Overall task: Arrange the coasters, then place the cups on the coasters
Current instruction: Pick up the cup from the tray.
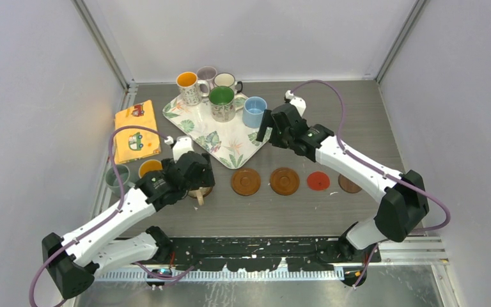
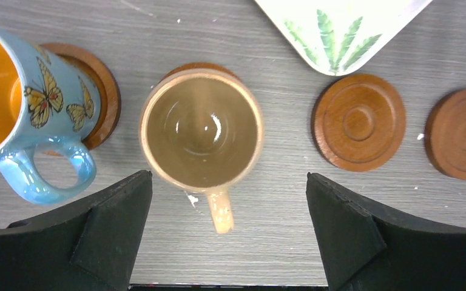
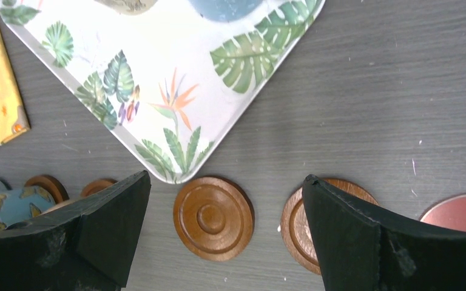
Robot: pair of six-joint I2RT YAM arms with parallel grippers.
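Grey wood table (image 1: 358,128) between white walls (image 1: 256,38). From above, my left pincer (image 1: 195,182) hangs over the tan cup (image 1: 199,192). My right pincer (image 1: 267,128) sits just beside the blue cup (image 1: 254,112) at the edge of the tray (image 1: 230,144), so that arm is nearer to it.

Left wrist: my jaws are wide apart. The tan cup stands free on its coaster (image 2: 200,65), handle toward me.

Right wrist: my jaws are apart above a bare coaster (image 3: 213,218), with the blue cup ahead.
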